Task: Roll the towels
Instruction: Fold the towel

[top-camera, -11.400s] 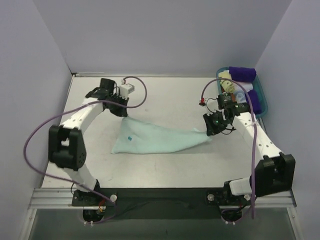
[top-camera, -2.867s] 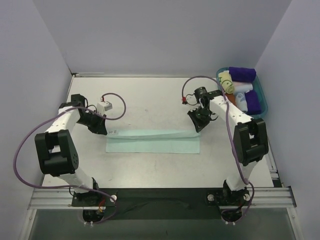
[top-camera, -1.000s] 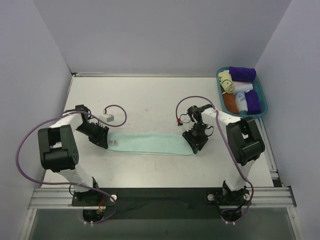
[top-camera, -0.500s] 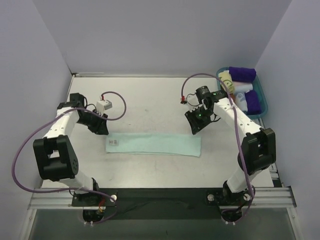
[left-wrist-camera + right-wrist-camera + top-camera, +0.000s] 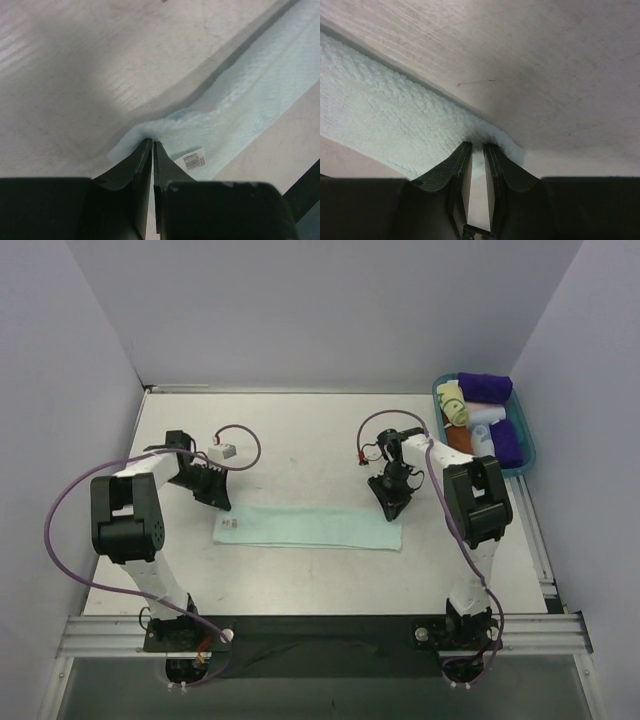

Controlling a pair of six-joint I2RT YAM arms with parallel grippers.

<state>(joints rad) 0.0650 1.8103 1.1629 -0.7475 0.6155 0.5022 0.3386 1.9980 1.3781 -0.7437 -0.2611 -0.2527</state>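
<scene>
The left gripper (image 5: 221, 504) (image 5: 152, 143) is down at the table with its two fingers (image 5: 134, 170) drawn almost together, pinching the far left corner of the mint-aqua towel (image 5: 310, 527) (image 5: 260, 100). The cloth humps up slightly where it meets the tips. A white care label (image 5: 230, 524) (image 5: 193, 160) lies on the towel just beside those fingertips, on their near right.

From this gripper the towel runs rightward as a long, narrow folded strip, flat on the table (image 5: 300, 440), to the right gripper (image 5: 391, 510) (image 5: 476, 146). That gripper is also lowered to the surface and closed to a thin slot on the strip's far right corner (image 5: 492, 135), which bunches at its tips.

Well beyond the right gripper, further right and towards the back, a teal basket (image 5: 529, 452) holds a rolled pale yellow towel (image 5: 454, 400) among purple, white and orange rolls.
</scene>
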